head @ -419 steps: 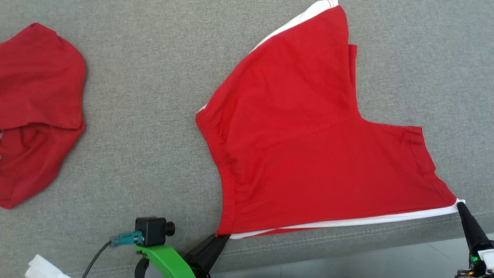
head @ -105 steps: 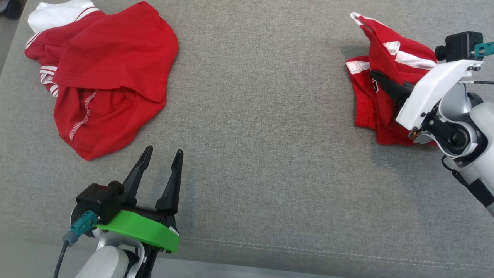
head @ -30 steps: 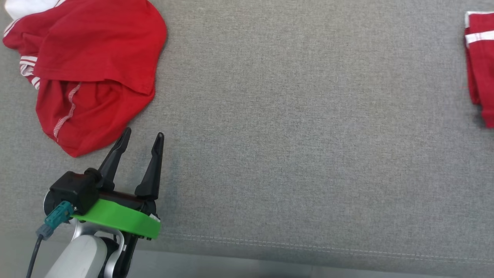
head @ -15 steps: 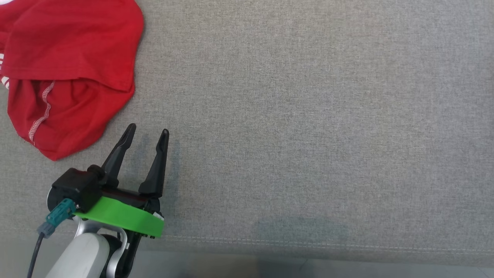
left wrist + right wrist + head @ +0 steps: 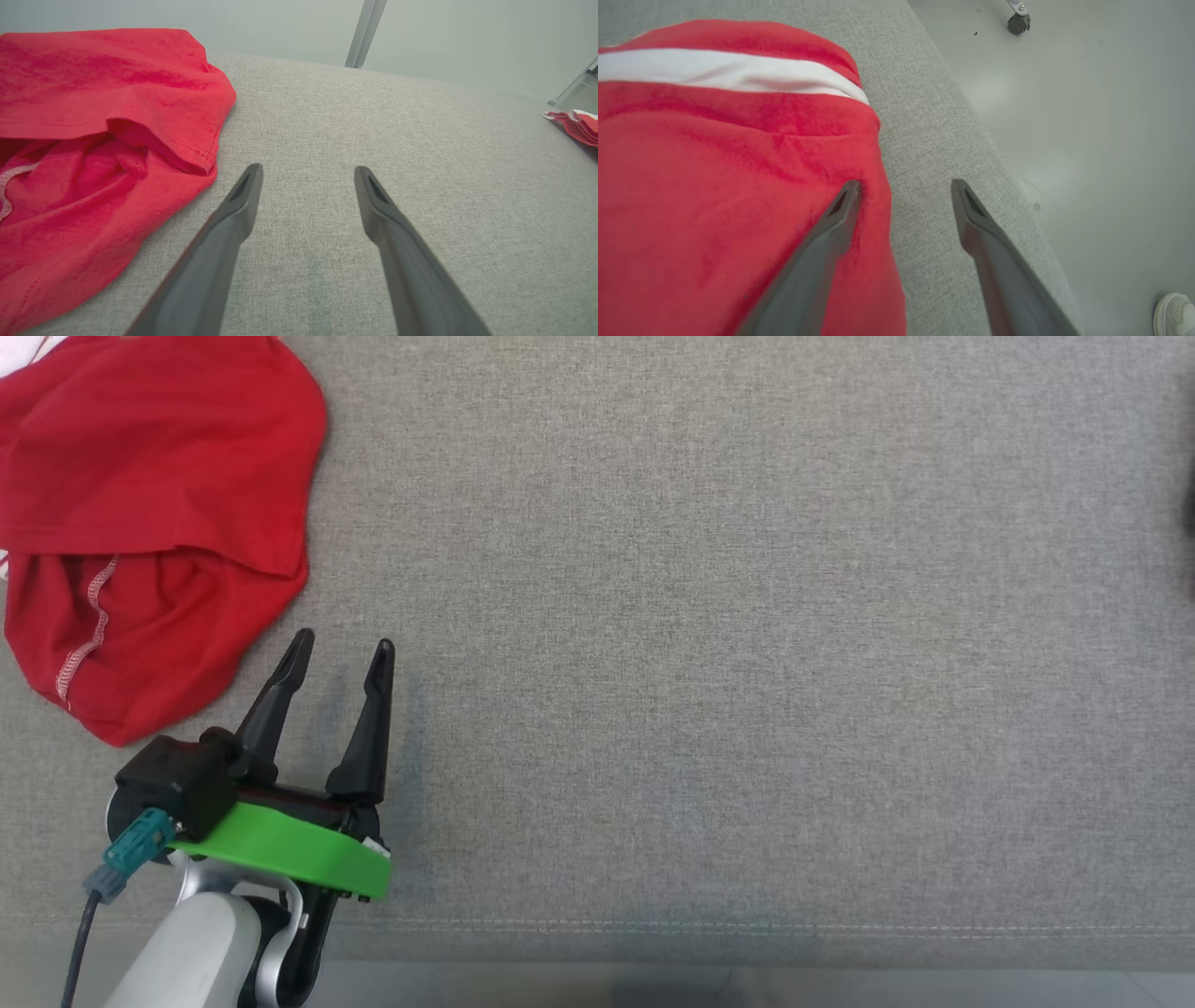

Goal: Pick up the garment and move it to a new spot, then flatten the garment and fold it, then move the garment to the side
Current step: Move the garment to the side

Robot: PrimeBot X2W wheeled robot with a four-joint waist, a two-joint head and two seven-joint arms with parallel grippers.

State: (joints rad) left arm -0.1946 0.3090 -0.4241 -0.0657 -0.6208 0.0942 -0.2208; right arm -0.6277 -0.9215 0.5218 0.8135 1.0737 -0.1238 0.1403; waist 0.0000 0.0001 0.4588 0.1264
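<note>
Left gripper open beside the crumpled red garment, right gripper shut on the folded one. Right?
No. The right gripper is open, spread over the folded garment, as the right wrist view shows. The left gripper is open beside the crumpled garment.

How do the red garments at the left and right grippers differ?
The left garment lies crumpled; the right garment lies flat. The right garment shows a broad white band; the left garment looks mostly plain red. The left garment sits clear of the left gripper; the right garment runs beneath one finger of the right gripper. Both are red, unheld.
</note>
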